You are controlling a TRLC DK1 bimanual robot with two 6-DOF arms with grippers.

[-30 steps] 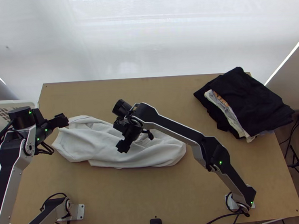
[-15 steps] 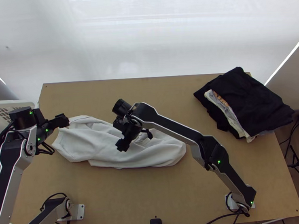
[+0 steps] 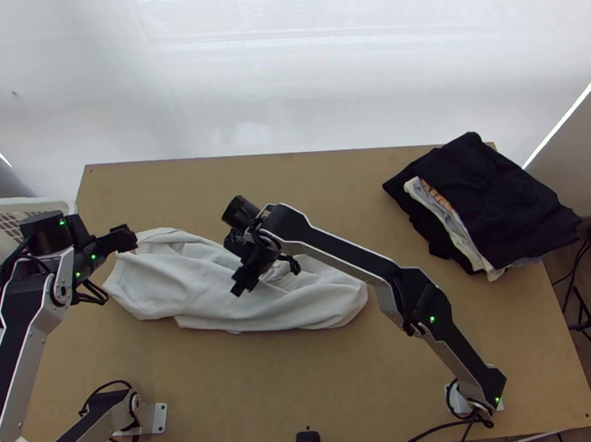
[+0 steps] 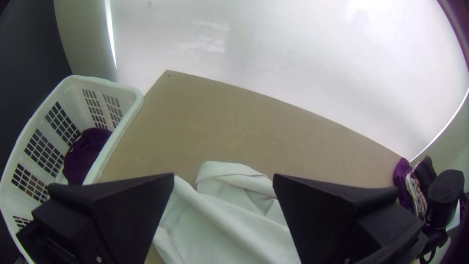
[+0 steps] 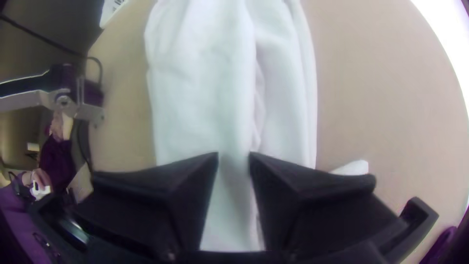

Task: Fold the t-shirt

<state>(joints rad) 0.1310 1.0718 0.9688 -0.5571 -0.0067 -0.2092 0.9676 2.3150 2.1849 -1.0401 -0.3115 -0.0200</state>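
1. Top view, white t-shirt [image 3: 212,294]: one item, lying on the wooden table [image 3: 306,388] as a long, loosely bunched strip, its end by the left gripper [image 3: 122,237] rumpled, its middle under the right arm.
2. Left gripper: released, fingers wide apart, at the rumpled end; nothing seen clamped between them.
3. Right gripper [image 5: 234,154]: released, fingers parted by a narrower gap, over the strip's middle; cloth visible through the gap. Whether the tips touch it, cannot tell.
4. Handling, judged: light, soft, limp, not fragile; matt knit, unlikely to slip once pinched. Layers probably shift over one another, and a lone pinch would let the rest sag.
5. Grip point, left, judged: the raised folded-back flap [image 4: 227,170], standing proud enough to pinch.
6. Grip point, right, judged: the lengthwise ridge [image 5: 244,112] beneath the fingers; a shallow bite may lift the top layer alone, a deeper one several.
7. Advice: take both ends, draw taut and spread flat before folding; the bunching hides sleeves and hem.
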